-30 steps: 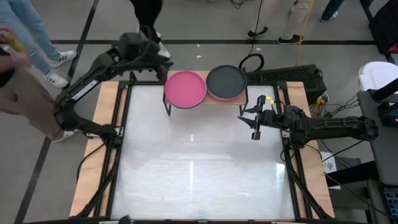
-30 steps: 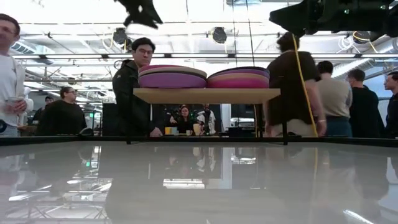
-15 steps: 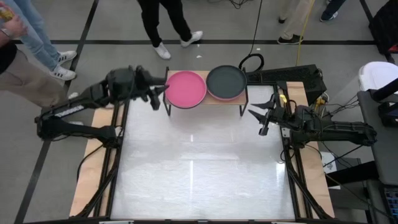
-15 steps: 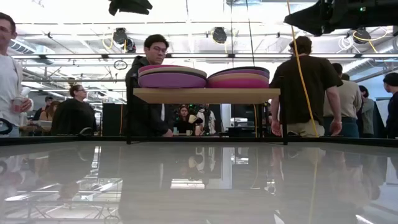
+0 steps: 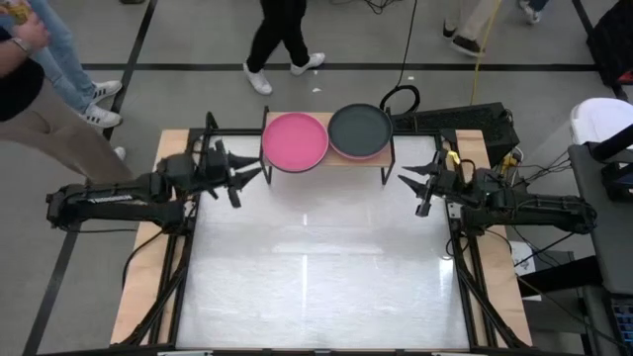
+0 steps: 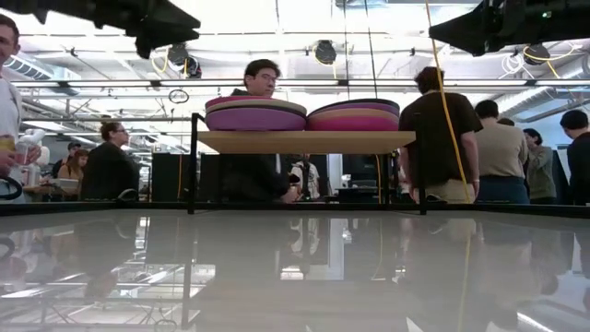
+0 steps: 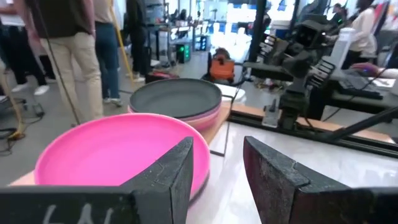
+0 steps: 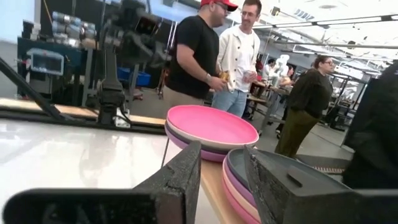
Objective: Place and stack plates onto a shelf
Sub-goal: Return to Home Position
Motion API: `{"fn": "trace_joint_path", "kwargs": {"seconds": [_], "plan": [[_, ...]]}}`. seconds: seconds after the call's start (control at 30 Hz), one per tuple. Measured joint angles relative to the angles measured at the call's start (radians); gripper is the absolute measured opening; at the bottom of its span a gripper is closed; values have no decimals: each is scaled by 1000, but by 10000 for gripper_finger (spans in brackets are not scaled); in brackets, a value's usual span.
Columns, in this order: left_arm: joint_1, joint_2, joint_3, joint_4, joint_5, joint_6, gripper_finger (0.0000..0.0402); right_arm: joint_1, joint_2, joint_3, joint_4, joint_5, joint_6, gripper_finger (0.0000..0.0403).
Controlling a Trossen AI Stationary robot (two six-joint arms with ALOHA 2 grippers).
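Two stacks of plates rest on the shelf point(image 5: 330, 158) at the table's far edge. A magenta plate point(image 5: 295, 140) tops the left stack and a dark grey plate point(image 5: 360, 130) tops the right one. The low view shows purple and pink rims beneath them on the light-wood top point(image 6: 304, 141). My left gripper point(image 5: 247, 183) hovers open just left of the shelf, pointing at the magenta plate point(image 7: 118, 152). My right gripper point(image 5: 408, 194) hovers open right of the shelf and nearer, facing the stacks point(image 8: 211, 127). Neither holds anything.
The white tabletop point(image 5: 316, 267) stretches from the shelf to the near edge, framed by black rails and wooden edges point(image 5: 148, 237). Several people stand and walk beyond the far edge point(image 6: 452, 129). Cables and equipment lie off the table's right side point(image 5: 524, 168).
My left gripper has swung from above the shelf's far-left corner toward the near and left edges. It now sits beside the shelf's left end. My right gripper has drawn back a little toward the right edge. The plates have stayed put.
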Motion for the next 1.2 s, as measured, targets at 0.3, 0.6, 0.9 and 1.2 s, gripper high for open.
{"fn": "trace_joint_path", "kwargs": {"seconds": [0.3,0.6,0.9,1.2], "plan": [[-43,-167,-262,151,-68,-18,145,0,-103,-53,-92,-3,82,71],[-43,-258,-429,224,-71,-55,145,0,-151,-233,42,0,100,47],[-43,-424,-440,160,-69,23,145,0,-251,-236,-16,0,93,29],[-43,-562,-440,-21,-55,-31,145,0,-363,-236,-163,0,118,9]]}}
